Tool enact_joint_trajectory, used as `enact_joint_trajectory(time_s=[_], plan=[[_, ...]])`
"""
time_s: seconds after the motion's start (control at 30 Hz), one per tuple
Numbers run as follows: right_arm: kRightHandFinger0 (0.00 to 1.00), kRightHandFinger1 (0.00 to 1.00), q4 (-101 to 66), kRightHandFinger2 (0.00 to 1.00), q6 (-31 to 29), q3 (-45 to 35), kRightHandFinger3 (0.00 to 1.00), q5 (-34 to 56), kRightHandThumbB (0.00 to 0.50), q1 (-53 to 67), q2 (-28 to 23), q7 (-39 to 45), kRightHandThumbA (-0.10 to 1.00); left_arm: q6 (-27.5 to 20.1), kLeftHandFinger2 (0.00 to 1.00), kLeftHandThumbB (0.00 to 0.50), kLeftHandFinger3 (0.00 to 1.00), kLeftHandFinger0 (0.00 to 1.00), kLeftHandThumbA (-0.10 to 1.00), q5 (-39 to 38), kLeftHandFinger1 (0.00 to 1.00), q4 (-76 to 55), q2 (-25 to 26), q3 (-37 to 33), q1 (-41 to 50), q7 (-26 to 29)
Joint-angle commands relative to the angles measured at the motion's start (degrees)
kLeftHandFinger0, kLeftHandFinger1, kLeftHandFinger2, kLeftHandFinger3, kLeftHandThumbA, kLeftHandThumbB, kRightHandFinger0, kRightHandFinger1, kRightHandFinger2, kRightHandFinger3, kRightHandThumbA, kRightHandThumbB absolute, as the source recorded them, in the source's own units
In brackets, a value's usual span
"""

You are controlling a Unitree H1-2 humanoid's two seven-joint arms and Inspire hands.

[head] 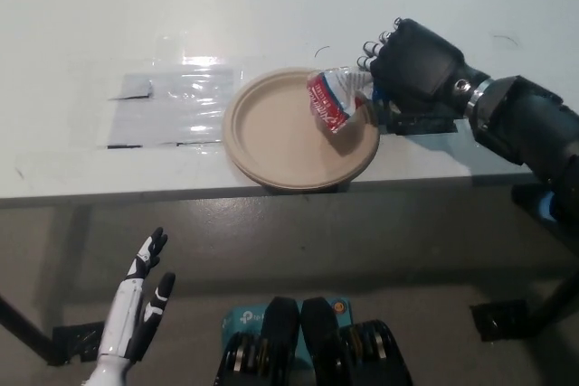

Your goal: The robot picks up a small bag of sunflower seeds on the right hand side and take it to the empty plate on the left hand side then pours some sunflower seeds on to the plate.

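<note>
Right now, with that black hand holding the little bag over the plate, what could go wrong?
The right hand holds the seed bag over the plate's right edge, not its middle, so seeds might spill onto the table. The plate also overhangs the table's front edge, so a nudge could tip it off. No seeds show on the plate yet; the crumpled bag may release them suddenly. The left hand rests low, open, too far to help.
</note>
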Motion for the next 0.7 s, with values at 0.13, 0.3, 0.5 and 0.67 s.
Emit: enact_joint_trajectory(time_s=[0.13,0.3,0.5,0.67], plan=[[0.0,0.0,-0.3,0.51,3.0,2.0,0.09,-4.1,0.296,-6.3,-1.2,-3.8,-0.1,-0.5,1.0,0.266,1.0,1.0,1.0,-0.6,1.0,-1.9,0.7,-0.4,-0.3,-0.6],[0.0,0.0,-0.3,0.54,4.9,3.3,0.14,-6.1,0.304,-6.9,-1.1,-5.2,-0.1,-0.4,1.0,0.271,1.0,1.0,1.0,-0.5,1.0,-1.9,0.8,-0.4,-0.2,-0.5],[0.0,0.0,-0.4,0.52,7.2,5.8,0.08,-9.2,0.299,-7.8,-1.0,-6.8,-0.1,-0.3,1.0,0.267,1.0,1.0,1.0,-0.5,1.0,-2.0,0.8,-0.4,-0.3,-0.5],[0.0,0.0,-0.8,0.49,7.2,6.8,0.11,-9.9,0.275,-8.5,-0.7,-3.1,-0.1,-0.5,1.0,0.268,1.0,1.0,1.0,-0.2,1.0,-2.0,0.9,-0.6,-0.3,-0.5]])
